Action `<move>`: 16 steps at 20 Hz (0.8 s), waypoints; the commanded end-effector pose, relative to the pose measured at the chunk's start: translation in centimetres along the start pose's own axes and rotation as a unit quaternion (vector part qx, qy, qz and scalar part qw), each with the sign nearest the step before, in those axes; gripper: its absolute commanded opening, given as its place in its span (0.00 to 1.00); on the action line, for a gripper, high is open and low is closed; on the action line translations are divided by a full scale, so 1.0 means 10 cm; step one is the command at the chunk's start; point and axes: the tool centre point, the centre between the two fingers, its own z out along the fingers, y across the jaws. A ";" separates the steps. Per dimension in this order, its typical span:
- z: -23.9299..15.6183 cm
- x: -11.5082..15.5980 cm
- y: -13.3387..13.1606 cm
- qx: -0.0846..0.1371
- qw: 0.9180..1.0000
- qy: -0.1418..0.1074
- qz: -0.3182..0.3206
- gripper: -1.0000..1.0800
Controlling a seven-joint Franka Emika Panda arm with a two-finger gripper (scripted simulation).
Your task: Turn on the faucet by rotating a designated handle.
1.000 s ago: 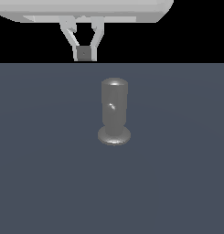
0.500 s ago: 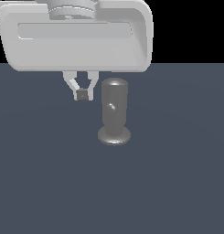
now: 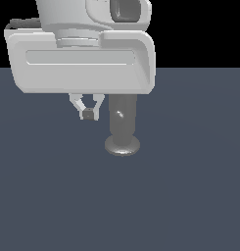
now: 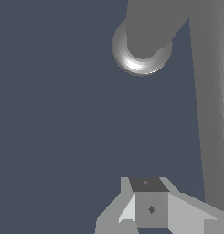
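Exterior: my arm's big white hand housing fills the upper half of the frame, with the gripper [image 3: 87,113] hanging below it, fingers pinched together at the tips, nothing between them. The faucet [image 3: 122,125] stands upright on the dark grey floor [image 3: 190,196], just to the exterior view's right of the gripper; they look close but I see no contact. Its top is hidden behind the housing; the disc base is visible. Wrist: gripper [image 4: 151,208] clenched on nothing, above bare floor [image 4: 54,114]. Faucet [image 4: 141,50] seen from above, base ring showing. A long grey rod, the handle [image 4: 209,114], runs past the fingers, close beside them.
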 end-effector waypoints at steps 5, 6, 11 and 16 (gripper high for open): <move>0.01 0.01 0.00 0.000 1.000 0.000 0.000 0.00; 0.01 0.01 0.05 0.000 1.000 0.000 0.000 0.00; 0.01 0.05 0.29 0.000 1.000 0.000 0.000 0.00; 0.01 0.09 0.53 0.000 1.000 0.000 0.000 0.00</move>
